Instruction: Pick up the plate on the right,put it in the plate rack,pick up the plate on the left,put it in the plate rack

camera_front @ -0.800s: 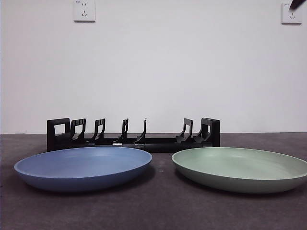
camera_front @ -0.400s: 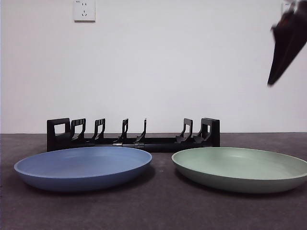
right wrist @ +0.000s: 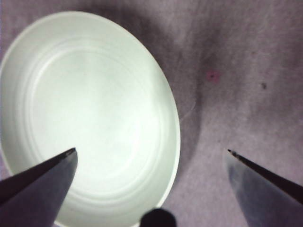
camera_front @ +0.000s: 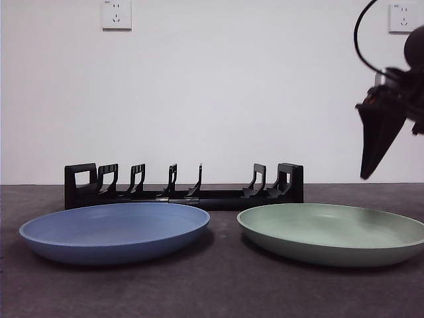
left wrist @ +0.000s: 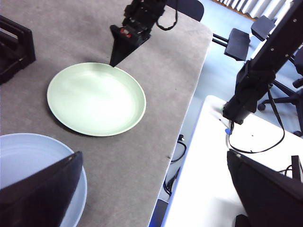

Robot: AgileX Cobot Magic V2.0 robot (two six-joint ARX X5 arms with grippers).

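The green plate (camera_front: pixel 331 232) lies untouched on the counter (camera_front: pixel 218 291); the right pincer (right wrist: pixel 151 156), wide open and empty, has dropped toward its rim.

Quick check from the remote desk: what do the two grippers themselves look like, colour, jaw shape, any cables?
Both are black. The right gripper has long jaws tapering to a point, a looping black cable above it and a small red spot on its body. The left gripper shows broad, dark, wedge-shaped jaws.
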